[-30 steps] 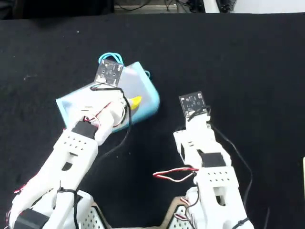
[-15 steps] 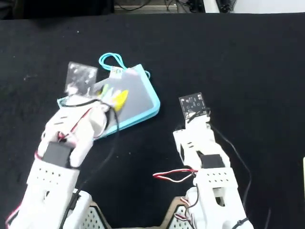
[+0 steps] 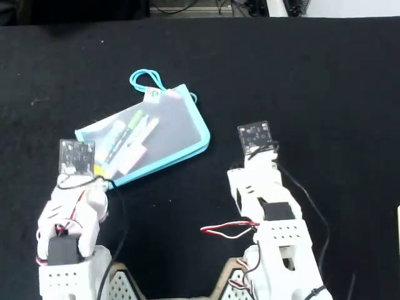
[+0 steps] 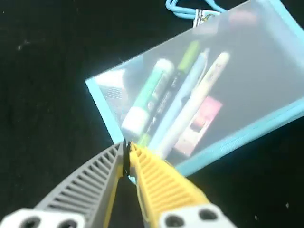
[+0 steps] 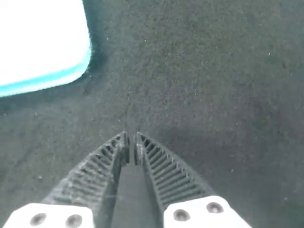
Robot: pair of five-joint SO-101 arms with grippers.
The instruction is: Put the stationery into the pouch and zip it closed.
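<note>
Left claw (image 4: 127, 152) is hovering pinched together at the seven-o'clock corner of the pouch (image 3: 165, 128), likely where the zip ends; right claw (image 5: 129, 142), closed too, is hanging over the counter (image 5: 213, 71).

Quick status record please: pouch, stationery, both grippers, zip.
Pouch: translucent flat pouch with light blue trim, lying on the black table
Stationery: pens and a glue stick, inside the pouch
Left gripper: shut, tips at a pouch corner
Right gripper: shut, over bare table beside the pouch
Zip: cannot tell
</note>
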